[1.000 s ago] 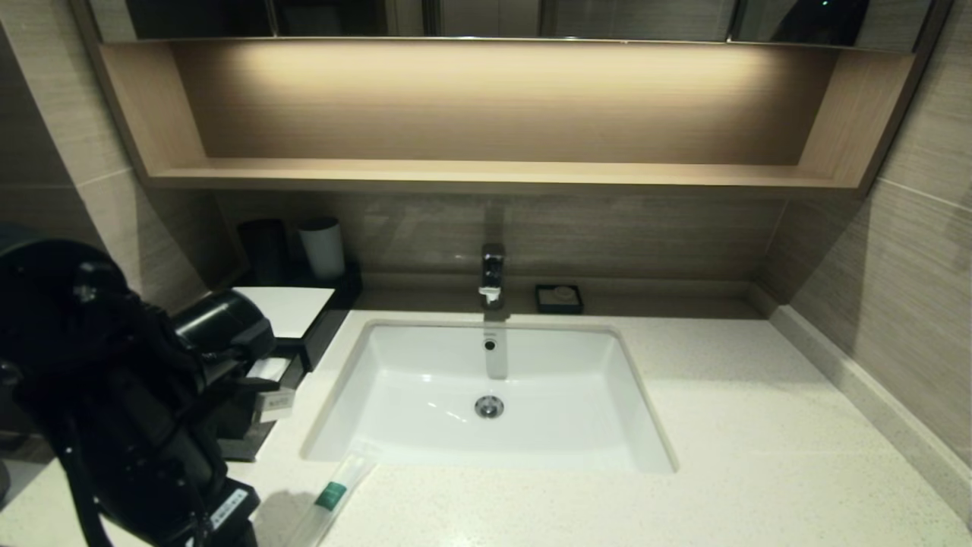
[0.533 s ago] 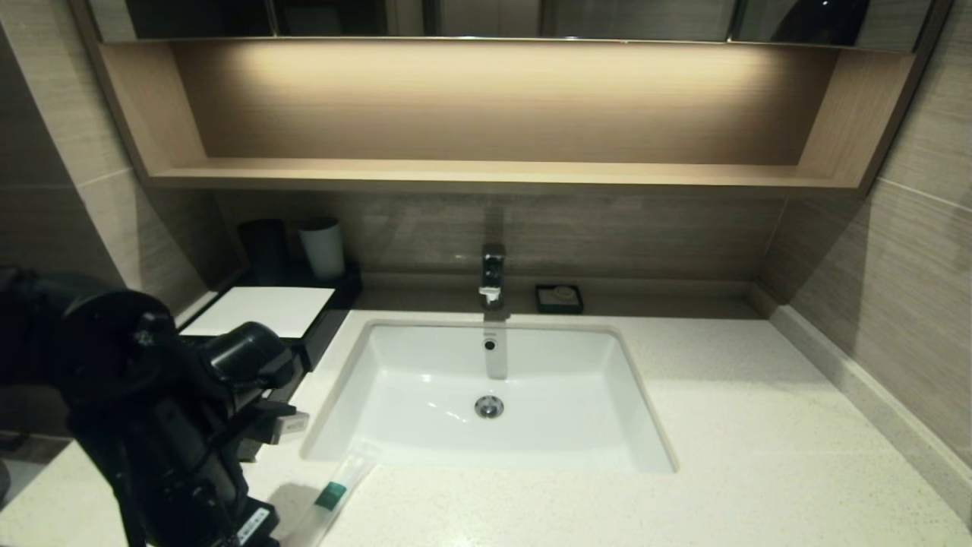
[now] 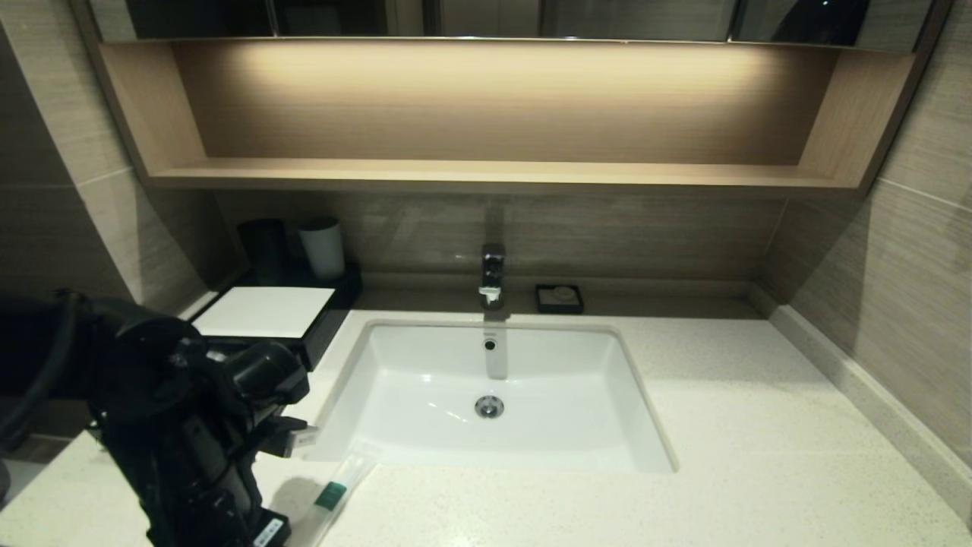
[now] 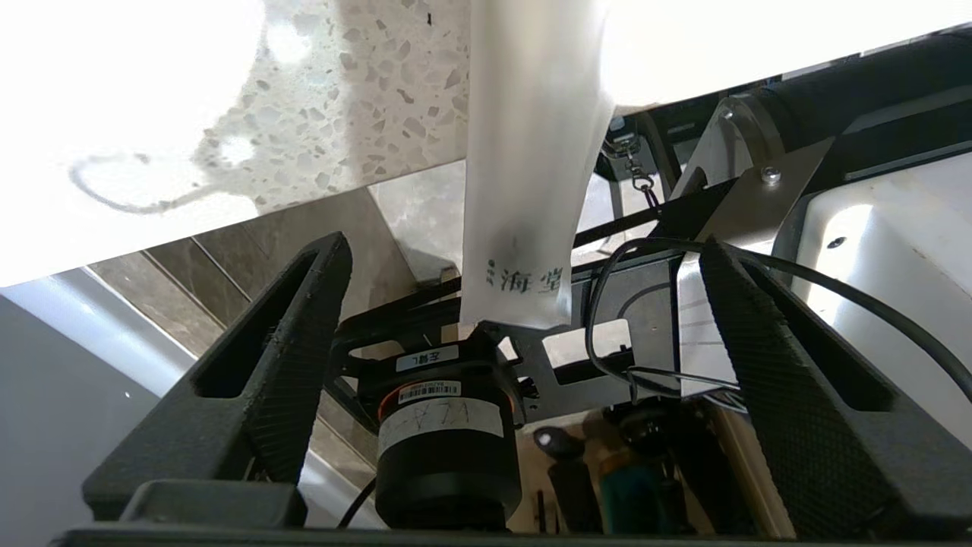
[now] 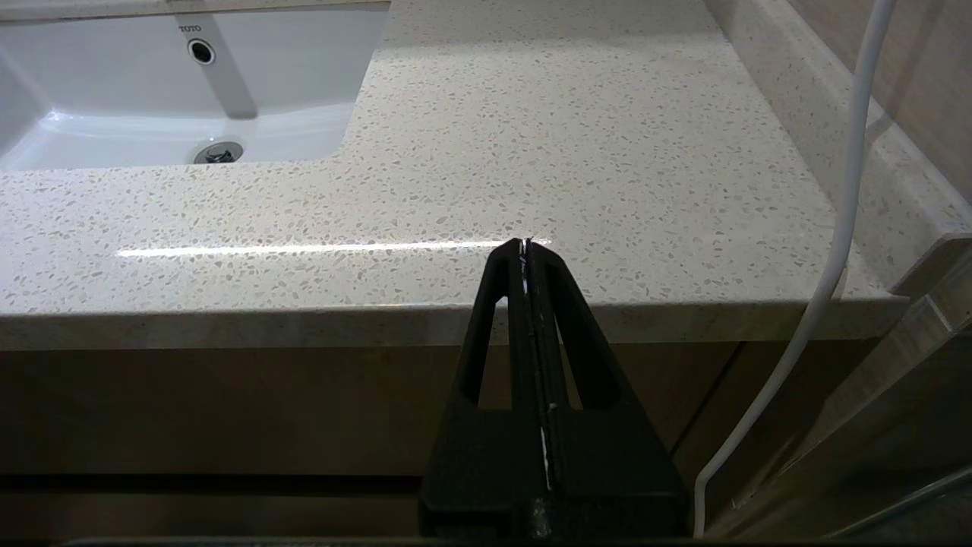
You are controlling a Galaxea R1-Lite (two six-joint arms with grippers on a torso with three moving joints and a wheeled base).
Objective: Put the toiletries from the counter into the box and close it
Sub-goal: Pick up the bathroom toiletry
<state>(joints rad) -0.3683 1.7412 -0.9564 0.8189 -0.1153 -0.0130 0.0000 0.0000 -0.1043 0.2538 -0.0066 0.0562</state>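
One toiletry, a long clear toothbrush packet with a green band (image 3: 332, 495), lies on the counter (image 3: 759, 425) by the sink's front left corner. Its whitish printed end (image 4: 531, 190) hangs over the counter's front edge. My left gripper (image 4: 524, 243) is open, and the packet end lies beyond its fingertips with nothing gripped. My left arm (image 3: 190, 433) covers the counter's front left corner. The box (image 3: 266, 311), black with a white top, stands at the back left, its front hidden by the arm. My right gripper (image 5: 525, 245) is shut and empty, above counter height before the counter's front edge at the right.
A white sink (image 3: 607, 448) with a faucet (image 3: 492, 277) sits in the middle of the counter. A black tumbler (image 3: 262, 251) and a white cup (image 3: 323, 247) stand behind the box. A small black soap dish (image 3: 559, 298) is by the back wall.
My left arm has dropped and come toward the counter's front edge, away from the box. More of the box's white top shows. The packet has not moved.
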